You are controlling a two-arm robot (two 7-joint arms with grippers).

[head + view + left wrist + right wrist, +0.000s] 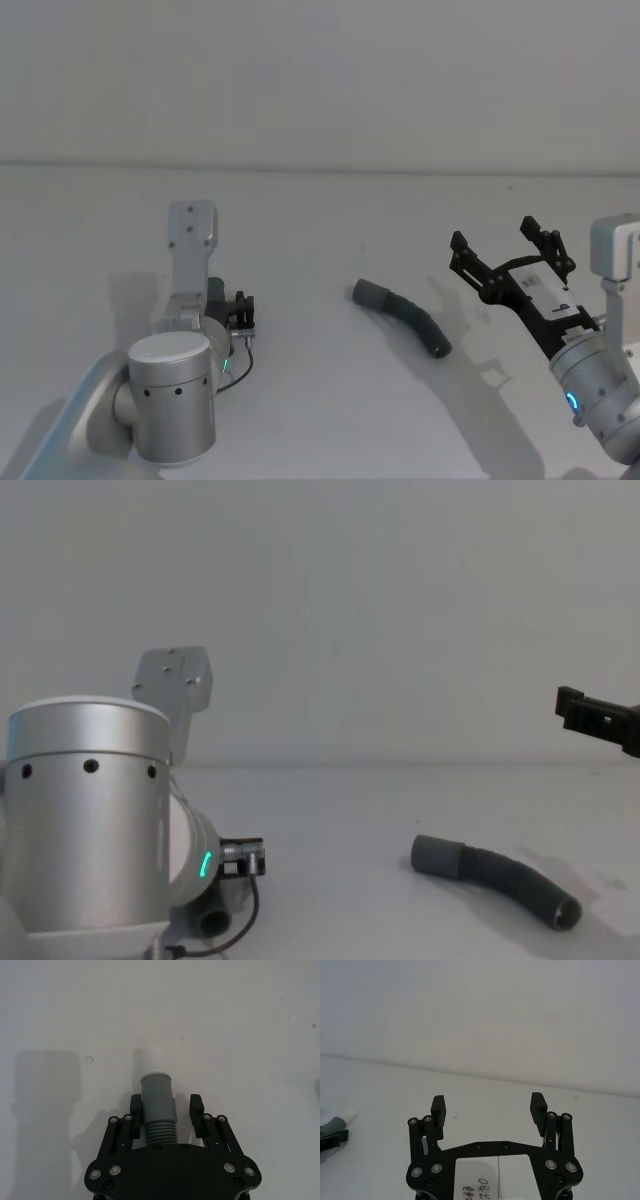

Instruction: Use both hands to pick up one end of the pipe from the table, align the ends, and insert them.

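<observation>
- The left gripper (pixel 241 316) sits low at about 8 o'clock on the table (pixel 330 430). Its fingers straddle the short tube (pixel 157 1102): one pad (pixel 135 1106) is against it, while the other shows a sliver of gap, so I judge it not yet clamped.
- The left wrist view shows the tube's grey tip (pixel 154 1060) jutting past the fingertips. The head view shows the tube's front end beyond the arm, and the chest view catches only its open back end (pixel 212 918) under the wrist.
- The tube looks light, hard and stiff. The ribbed band nearer the palm should resist slipping better than the smooth collar.
- The long hose (pixel 403 314) lies free near the table's centre, with its cuff (pixel 371 293) towards 10 o'clock and its far mouth towards 4 o'clock.
- The chest view shows the hose arching from the side. The ribbing will probably flex, so a hold just behind the cuff would keep that end steady.
- The right gripper (pixel 505 247) hangs at 3 o'clock, raised, with its jaws spread wide and empty, well apart from the hose.
</observation>
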